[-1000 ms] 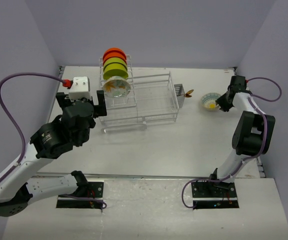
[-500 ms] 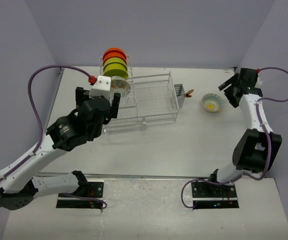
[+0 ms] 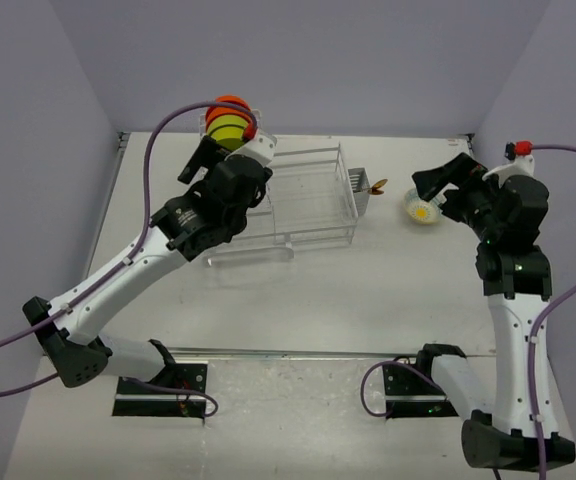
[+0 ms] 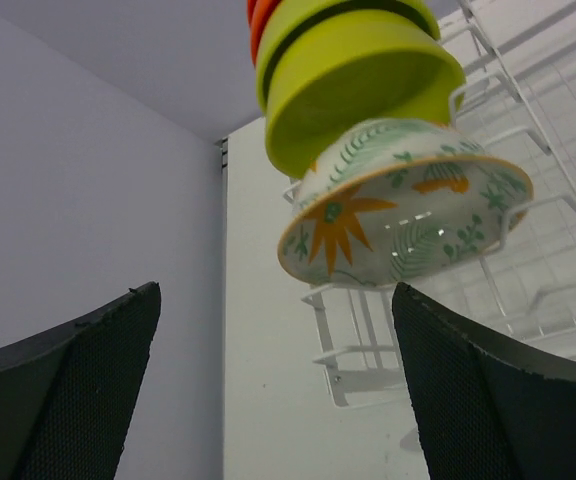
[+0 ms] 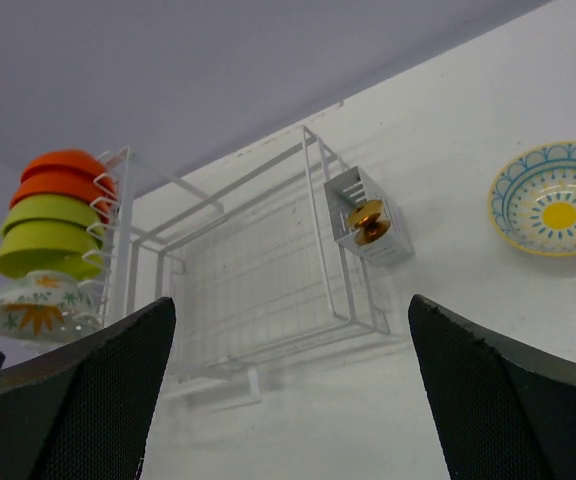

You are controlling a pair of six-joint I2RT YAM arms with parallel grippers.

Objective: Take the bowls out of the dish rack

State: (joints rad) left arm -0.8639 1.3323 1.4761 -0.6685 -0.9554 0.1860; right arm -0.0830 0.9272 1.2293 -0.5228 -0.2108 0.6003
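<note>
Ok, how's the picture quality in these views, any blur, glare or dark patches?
Top view: even soft light, sharp, only faint shadows on the table. Left wrist view: the flowered bowl is crisp with small glints; the left fingers are dark. Right wrist view: rack clear, right fingers dark too.

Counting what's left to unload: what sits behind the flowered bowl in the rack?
Two green bowls, then two orange bowls, all slotted in the rack. In the left wrist view the green ones hide nearly all the orange.
</note>
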